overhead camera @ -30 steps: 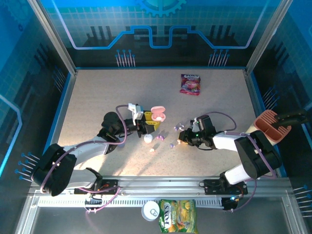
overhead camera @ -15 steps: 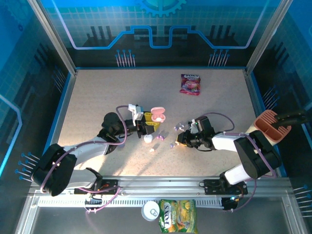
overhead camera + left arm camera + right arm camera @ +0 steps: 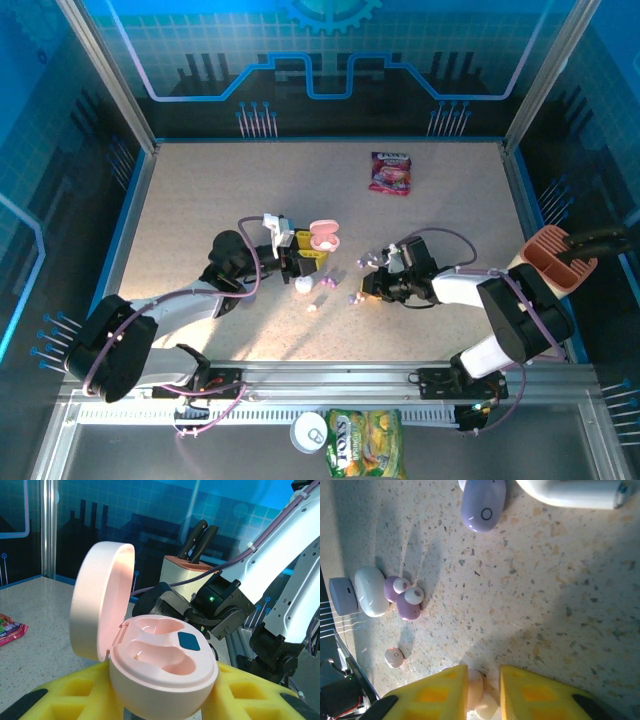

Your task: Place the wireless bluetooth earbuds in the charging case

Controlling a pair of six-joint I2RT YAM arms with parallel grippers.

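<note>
Speckled table (image 3: 200, 200). Left gripper (image 3: 306, 254) clamped on pink charging case (image 3: 160, 665), lid up, 2 wells facing up. Right gripper (image 3: 484, 682) low over the tabletop, yellow jaws part open over 1 pale earbud (image 3: 475, 685). Loose on the table beside a white case (image 3: 370, 592): 2 purple earbuds (image 3: 406, 600); 1 pink earbud (image 3: 395, 657) lies apart from them.

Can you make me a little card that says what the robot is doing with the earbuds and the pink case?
left tool: shut on the pink case
case lid: open; both hollows look empty
right tool: part open over a pale earbud, low over the table
loose buds: two purple earbuds beside a white case; one pinkish earbud lying apart
task so far: no bud in the case yet
</note>
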